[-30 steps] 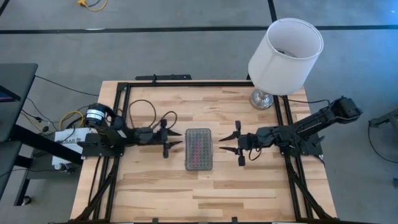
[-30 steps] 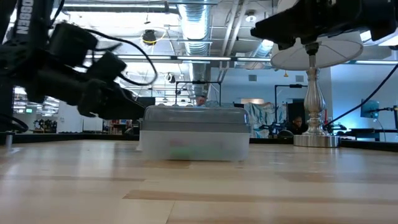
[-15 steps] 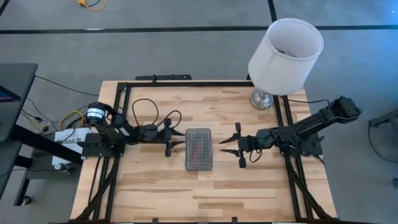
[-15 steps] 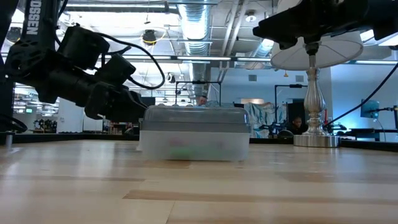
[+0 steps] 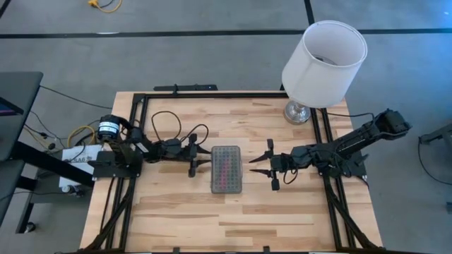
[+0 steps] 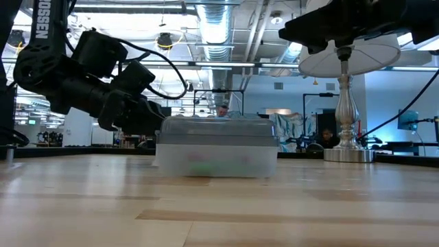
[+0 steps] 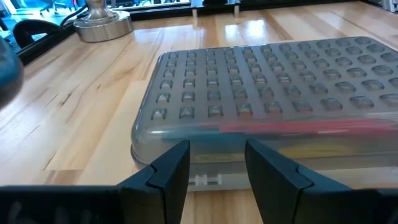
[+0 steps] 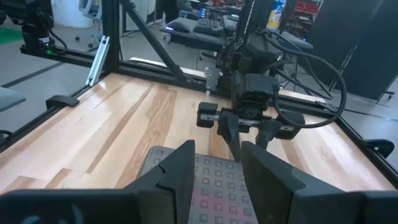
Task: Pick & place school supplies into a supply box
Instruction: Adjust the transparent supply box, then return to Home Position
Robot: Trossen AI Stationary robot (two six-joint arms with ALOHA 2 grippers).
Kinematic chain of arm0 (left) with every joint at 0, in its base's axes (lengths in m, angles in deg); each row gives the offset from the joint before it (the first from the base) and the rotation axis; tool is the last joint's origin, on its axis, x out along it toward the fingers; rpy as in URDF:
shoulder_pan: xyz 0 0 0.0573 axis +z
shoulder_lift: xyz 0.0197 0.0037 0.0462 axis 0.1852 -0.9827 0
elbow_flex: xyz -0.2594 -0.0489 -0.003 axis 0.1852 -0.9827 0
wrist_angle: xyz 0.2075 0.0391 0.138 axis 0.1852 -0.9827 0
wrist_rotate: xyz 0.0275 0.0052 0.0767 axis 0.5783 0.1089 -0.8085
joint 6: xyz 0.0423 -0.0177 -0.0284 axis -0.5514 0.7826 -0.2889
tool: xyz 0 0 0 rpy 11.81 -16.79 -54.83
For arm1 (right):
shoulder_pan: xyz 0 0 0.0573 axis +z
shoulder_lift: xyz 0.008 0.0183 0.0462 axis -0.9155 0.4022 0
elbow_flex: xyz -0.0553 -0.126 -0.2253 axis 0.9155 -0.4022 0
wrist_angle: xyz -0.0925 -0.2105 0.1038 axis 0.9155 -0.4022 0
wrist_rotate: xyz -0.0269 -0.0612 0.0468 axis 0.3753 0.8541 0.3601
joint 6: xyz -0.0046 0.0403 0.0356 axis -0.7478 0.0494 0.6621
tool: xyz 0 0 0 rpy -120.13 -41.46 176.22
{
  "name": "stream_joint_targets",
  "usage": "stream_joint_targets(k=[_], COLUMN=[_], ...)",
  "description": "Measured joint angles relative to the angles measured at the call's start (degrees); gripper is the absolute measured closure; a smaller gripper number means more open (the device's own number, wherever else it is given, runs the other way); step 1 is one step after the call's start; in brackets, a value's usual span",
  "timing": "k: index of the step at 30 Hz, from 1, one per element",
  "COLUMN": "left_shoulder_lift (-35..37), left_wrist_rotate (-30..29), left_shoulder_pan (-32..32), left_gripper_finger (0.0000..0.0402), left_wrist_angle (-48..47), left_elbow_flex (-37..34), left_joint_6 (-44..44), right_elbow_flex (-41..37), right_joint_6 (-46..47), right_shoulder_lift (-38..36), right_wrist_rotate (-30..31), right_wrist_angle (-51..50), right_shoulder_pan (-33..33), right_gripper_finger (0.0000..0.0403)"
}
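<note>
The supply box lies closed at the table's middle, resting on its flat bottom, its ribbed lid on top. School supplies show through the clear wall as pink, yellow and green streaks. My left gripper is open and low over the table, pointing level at the box's left long side. My right gripper is open to the right of the box and higher than it, with nothing between its fingers; its wrist view looks over the lid. My left gripper's two fingertips stand right at the box's left long side, level with the seam under the lid and coming from the table's left. I cannot tell whether they touch the wall or stop just short of it.
A white lamp stands on its silver base at the far right corner. Black frame rails run round the tabletop. Bare wood lies near the front edge.
My left gripper has slid toward the table's right edge, closing in on the box's left side, and stays open. The right arm has kept still, but the box has shifted slightly to the right.
</note>
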State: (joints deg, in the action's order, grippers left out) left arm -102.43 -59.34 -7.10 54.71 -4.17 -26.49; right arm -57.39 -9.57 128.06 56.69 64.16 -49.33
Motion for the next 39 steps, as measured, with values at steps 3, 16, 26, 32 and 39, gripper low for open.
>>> stream_joint_targets(k=[3, 16, 26, 32, 39], left_shoulder_lift=[0.0, 6.1, 37.9, 58.3, 82.7], left_wrist_rotate=[0.0, -6.4, -1.7, -4.6, -11.1], left_shoulder_pan=[0.0, 0.2, 3.4, 4.2, 4.2], left_gripper_finger=[0.0251, 0.0251, 0.0251, 0.0251, 0.0251], left_wrist_angle=[-0.1, 11.3, -6.5, -23.1, -48.6], left_elbow_flex=[0.0, -6.3, -10.8, -10.8, -10.8], left_joint_6=[-0.3, -2.5, -7.0, -11.7, -14.5], right_elbow_flex=[0.0, 0.0, 0.0, 0.0, 0.0], right_joint_6=[0.0, -1.5, -2.9, -2.8, -2.7], right_shoulder_lift=[0.0, -2.2, -17.5, -20.6, -24.5], right_wrist_rotate=[0.0, -0.1, -6.0, -6.0, -6.0], right_wrist_angle=[-0.1, -0.5, -16.9, -23.3, -29.0], right_shoulder_pan=[0.0, -1.0, -5.2, -7.6, -13.4], right_gripper_finger=[0.0276, 0.0276, 0.0276, 0.0276, 0.0276])
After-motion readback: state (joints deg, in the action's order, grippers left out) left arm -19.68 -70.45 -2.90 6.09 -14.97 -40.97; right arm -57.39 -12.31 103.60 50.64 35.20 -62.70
